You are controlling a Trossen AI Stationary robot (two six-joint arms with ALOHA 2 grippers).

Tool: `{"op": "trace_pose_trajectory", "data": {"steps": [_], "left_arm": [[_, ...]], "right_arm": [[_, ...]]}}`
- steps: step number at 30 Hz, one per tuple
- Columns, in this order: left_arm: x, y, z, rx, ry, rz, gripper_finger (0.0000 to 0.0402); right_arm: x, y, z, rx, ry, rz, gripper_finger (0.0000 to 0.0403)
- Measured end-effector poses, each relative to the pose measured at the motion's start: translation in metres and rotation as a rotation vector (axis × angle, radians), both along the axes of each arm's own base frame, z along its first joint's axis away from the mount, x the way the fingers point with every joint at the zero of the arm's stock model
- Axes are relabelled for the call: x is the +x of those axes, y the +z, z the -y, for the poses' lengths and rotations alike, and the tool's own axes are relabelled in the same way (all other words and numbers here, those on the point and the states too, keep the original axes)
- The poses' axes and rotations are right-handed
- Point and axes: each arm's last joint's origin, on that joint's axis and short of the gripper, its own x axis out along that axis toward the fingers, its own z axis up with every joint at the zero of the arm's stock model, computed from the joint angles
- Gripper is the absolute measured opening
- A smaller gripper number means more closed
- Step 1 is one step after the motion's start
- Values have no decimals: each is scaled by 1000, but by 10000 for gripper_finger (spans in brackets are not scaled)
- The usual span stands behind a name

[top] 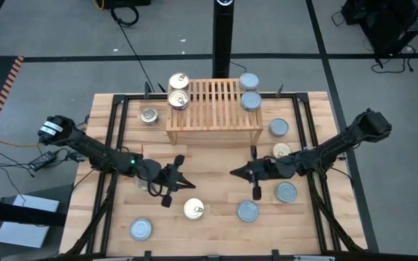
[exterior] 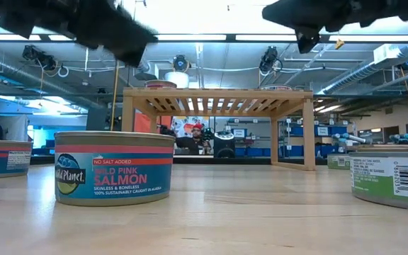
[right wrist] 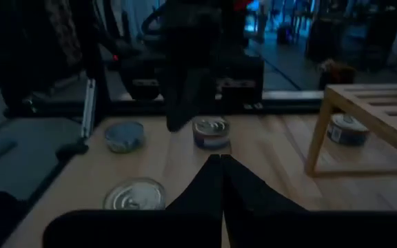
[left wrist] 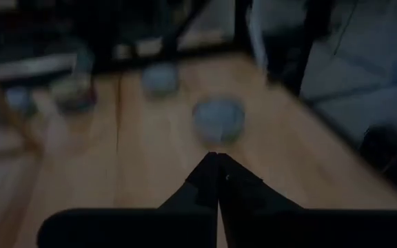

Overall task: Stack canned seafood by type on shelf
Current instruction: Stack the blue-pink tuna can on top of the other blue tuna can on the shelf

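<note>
— Wooden bench (top: pixel 216 217), pale planks, with a dark frame along its edges. What sits on it?

— A low slatted shelf (top: pixel 214 109) stands at the middle of the far edge. On its top, at the left end, two gold-lidded tins (top: pixel 178 90) sit touching each other, and at the right end two blue-silver tins (top: pixel 250 91) do the same.

— And the loose ones?

— One gold tin (top: pixel 149 115) is on the bench just left of the shelf. To the right of the shelf lie a silver tin (top: pixel 279 128) and, nearer, a gold one (top: pixel 282 151). Toward the near edge there is a silver tin (top: pixel 141 230) at the left, a gold tin (top: pixel 194 209) near the middle, then two silver ones (top: pixel 247 211) to its right, the second (top: pixel 286 192) by the right arm. From table height the closest label reads wild pink salmon (exterior: pixel 114 168).

— Where are the claws?

— Both hang above the bench in front of the shelf, tips pointing at each other, well apart. The left claw (top: pixel 187 183) is over the left-middle, fingers pressed together, holding nothing. The right claw (top: pixel 234 172) is over the right-middle, also closed and empty.

— Anything beyond the bench?

— Grey floor, cables, and a black post (top: pixel 223 36) behind the shelf.
</note>
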Motion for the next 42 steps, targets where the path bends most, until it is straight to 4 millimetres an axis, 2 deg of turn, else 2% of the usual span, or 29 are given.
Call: {"op": "trace_pose_trajectory", "data": {"steps": [4,9,11,17,20,23,27,32,34,38,42], "left_arm": [[5,8,-1,4,-58,97,4],[11,-1,-5,16,-44,110,3],[16,-3,-12,28,-16,130,2],[29,0,-41,52,93,244,2],[34,6,-60,-112,227,334,2],[33,12,-69,-248,213,362,3],[33,12,-68,-238,195,363,4],[33,6,-58,-70,109,330,4],[33,6,-55,-69,94,330,4],[31,4,-42,-132,64,296,4],[29,-3,-28,-124,14,223,4]], "right_arm": [[-3,-12,9,-25,-60,-31,11],[-7,-23,28,35,-151,-19,8],[-6,-22,34,52,-169,14,6],[-12,-35,40,70,-192,-32,7],[-13,-39,41,117,-213,-52,6],[-15,-39,36,94,-136,-69,6],[-12,-13,30,54,-105,42,6],[-18,-26,3,44,4,-46,6],[-19,-22,-4,48,-20,-8,6],[-21,-20,-7,48,-62,12,6],[-21,-16,-6,11,-70,43,7]]}}
